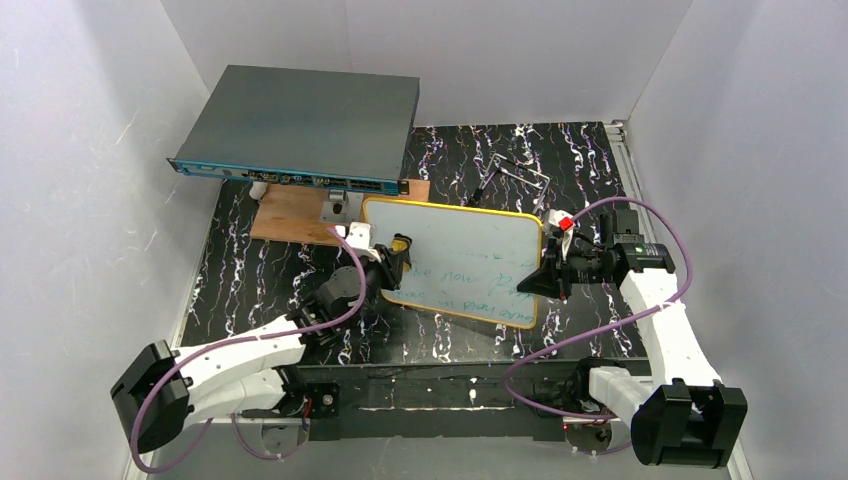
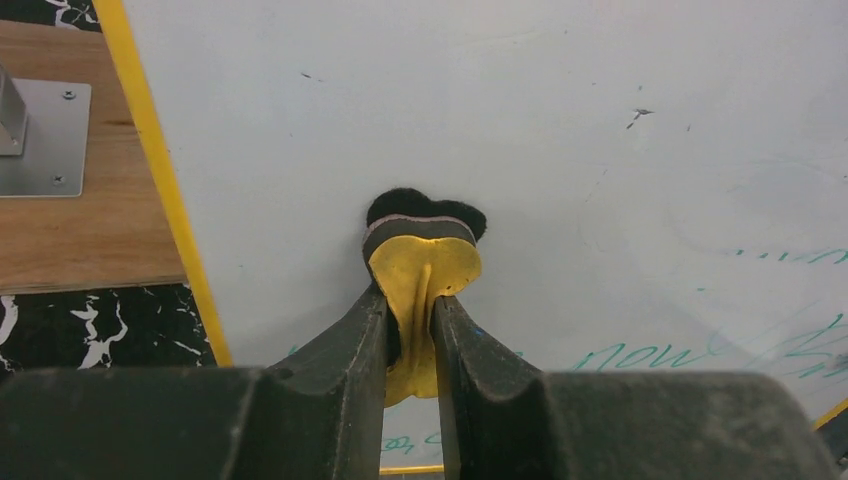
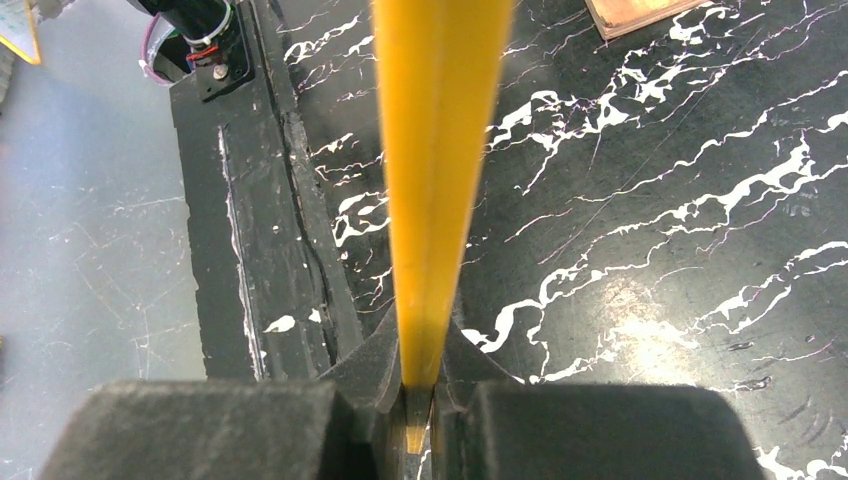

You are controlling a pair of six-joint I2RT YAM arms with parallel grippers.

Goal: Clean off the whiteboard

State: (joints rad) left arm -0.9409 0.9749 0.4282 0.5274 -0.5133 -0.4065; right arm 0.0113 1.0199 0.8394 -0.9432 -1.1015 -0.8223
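Whiteboard (image 1: 460,255) sits at the middle of the black marbled table (image 1: 600,160), and both of my arms are on it. My left gripper (image 2: 410,310) comes in at its 9 o'clock side, clenched on a yellow eraser (image 2: 422,262). The eraser's soft body bulges between my fingers and its black felt presses against the white surface. Around the felt the surface is wiped nearly blank. Green handwriting shows from 3 to 6 o'clock on the whiteboard, toward its near edge.

My right gripper (image 3: 420,350) pinches the yellow frame at the 3 o'clock edge, one finger on each face. From that wrist I see the frame edge-on, so I cannot tell how far the whiteboard is tilted.

A dark-grey flat box (image 1: 300,125) lies at 10 o'clock from the whiteboard. It is held up above a brown wooden board (image 1: 290,212) by a small metal bracket (image 2: 30,140).
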